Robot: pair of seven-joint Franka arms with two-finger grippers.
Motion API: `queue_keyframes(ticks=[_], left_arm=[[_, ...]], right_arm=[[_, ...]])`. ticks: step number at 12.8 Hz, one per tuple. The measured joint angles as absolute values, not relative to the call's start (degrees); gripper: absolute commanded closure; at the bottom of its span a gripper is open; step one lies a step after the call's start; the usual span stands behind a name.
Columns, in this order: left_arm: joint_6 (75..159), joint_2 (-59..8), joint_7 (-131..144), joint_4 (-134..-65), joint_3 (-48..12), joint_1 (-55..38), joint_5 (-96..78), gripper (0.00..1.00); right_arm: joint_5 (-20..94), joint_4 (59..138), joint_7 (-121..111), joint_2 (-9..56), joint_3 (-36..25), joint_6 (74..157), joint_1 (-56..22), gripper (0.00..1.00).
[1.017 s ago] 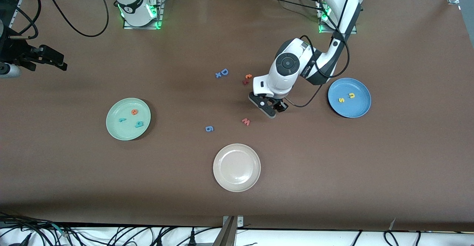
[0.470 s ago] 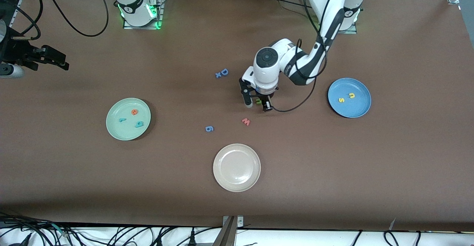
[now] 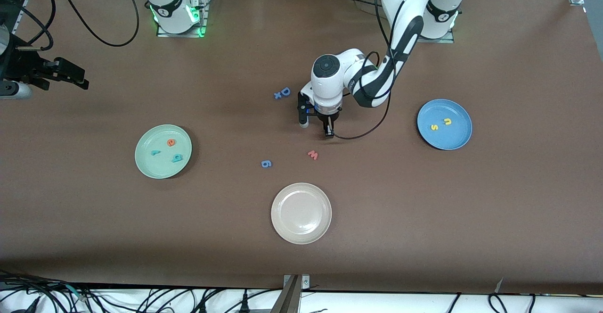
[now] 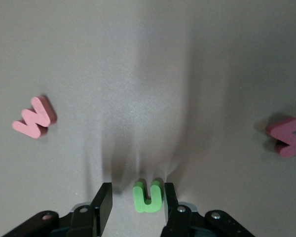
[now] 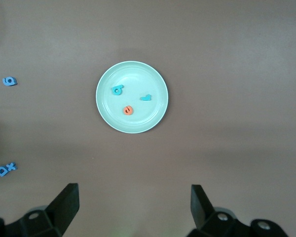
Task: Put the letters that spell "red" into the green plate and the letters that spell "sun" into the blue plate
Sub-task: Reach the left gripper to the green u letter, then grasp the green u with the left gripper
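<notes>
- since a second ago, the left arm is swung toward the right arm's end of the table, and the orange and red letters beside the blue "D" (image 3: 285, 91) are now hidden under its wrist.
- the right gripper (image 3: 77, 79) is held waiting over the table edge at the right arm's end, its fingers spread wide with nothing between them.
- the green plate (image 3: 141, 160) is seen holding the orange "e" (image 3: 171, 142), the teal "r" (image 3: 155, 152) and the teal "d" (image 3: 177, 158).
- a blue "6" (image 3: 266, 163) is left on the table, and a beige plate (image 3: 282, 228) is set nearer to the camera.
- a red "w" (image 3: 313, 154) is lying between the "6" and the left gripper (image 3: 316, 130).
- the left gripper is lowered to the table with its jaws parted astride the green "n" (image 4: 148, 196); one finger is just beside the letter, the other is kept apart, so it is not yet clamped.
- the blue plate (image 3: 464, 138) is seen holding the yellow "s" (image 3: 434, 127) and the yellow "u" (image 3: 447, 121).
</notes>
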State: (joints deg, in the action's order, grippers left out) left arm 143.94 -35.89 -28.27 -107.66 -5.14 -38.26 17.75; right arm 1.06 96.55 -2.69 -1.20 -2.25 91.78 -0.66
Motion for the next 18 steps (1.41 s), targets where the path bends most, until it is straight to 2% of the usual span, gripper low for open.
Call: queue_keyframes(ticks=[18], left_arm=[[144.1,-35.4,-27.5,-108.9,-5.2,-37.7,15.6,0.53]], right_arm=[[1.1,96.5,-2.7,-1.2,-1.9,91.8,-0.9,0.00]])
